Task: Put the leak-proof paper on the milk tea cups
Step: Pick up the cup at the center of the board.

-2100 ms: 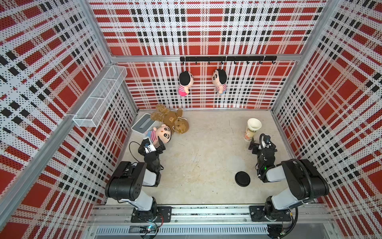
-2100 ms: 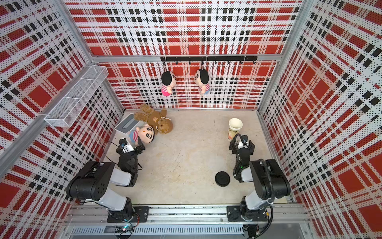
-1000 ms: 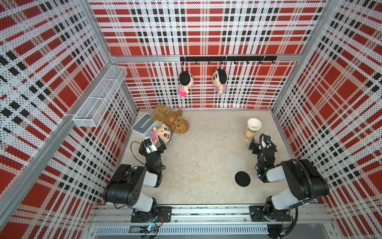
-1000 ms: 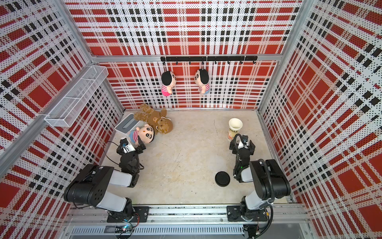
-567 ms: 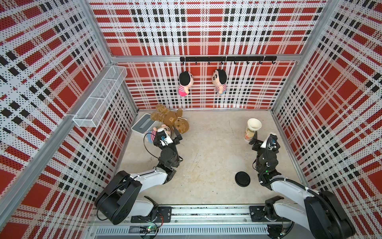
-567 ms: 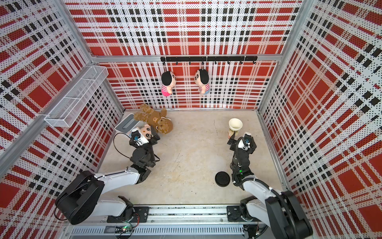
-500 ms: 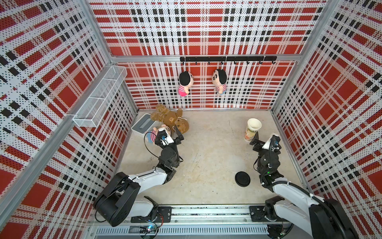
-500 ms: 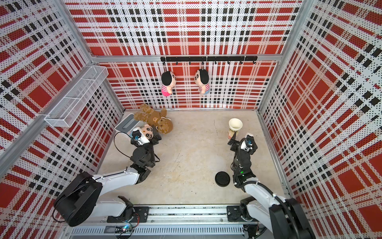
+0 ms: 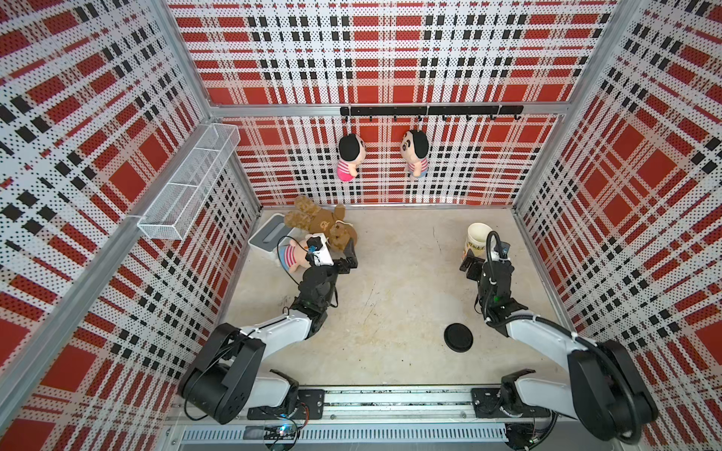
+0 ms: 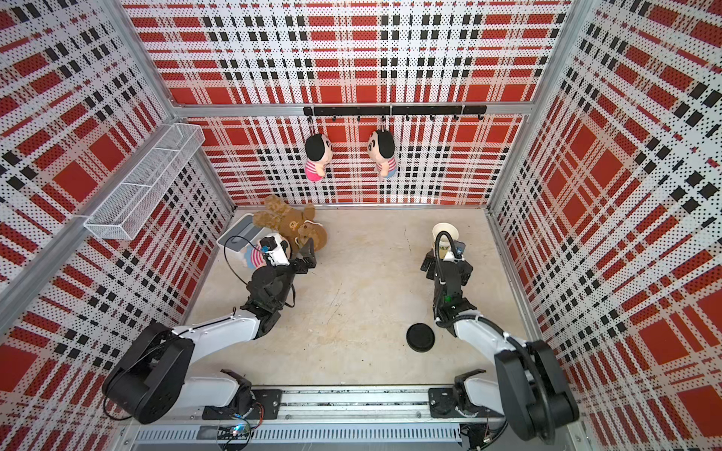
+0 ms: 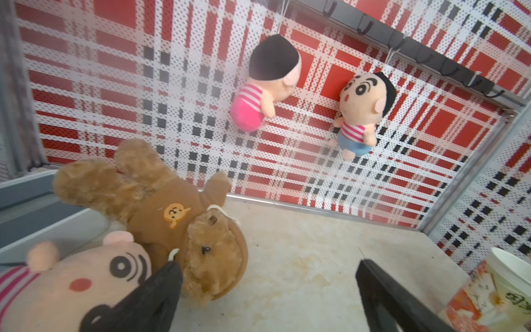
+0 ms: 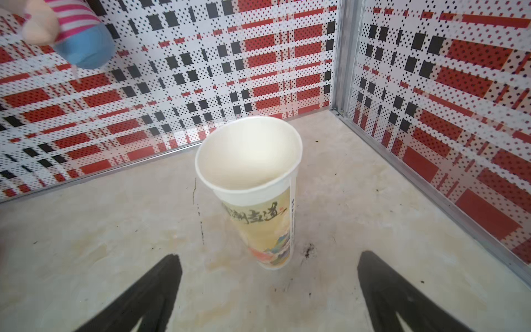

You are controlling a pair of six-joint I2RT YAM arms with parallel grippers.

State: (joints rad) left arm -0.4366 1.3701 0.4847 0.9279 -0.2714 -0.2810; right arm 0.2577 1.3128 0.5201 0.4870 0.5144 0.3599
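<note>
In both top views the right arm (image 9: pixel 494 281) and its cable (image 9: pixel 488 244) are covering the lower side of the cup (image 9: pixel 477 233). The teddy bear (image 9: pixel 312 222) and the striped doll (image 9: pixel 290 258) are hiding part of the white box (image 9: pixel 265 242), while the left arm's camera (image 9: pixel 321 254) is covering the doll's head. In the left wrist view the picture's edge is cutting off the blurred cup and the doll's face. In the right wrist view a hanging doll (image 12: pixel 83 43) is showing only its shirt and shorts.
</note>
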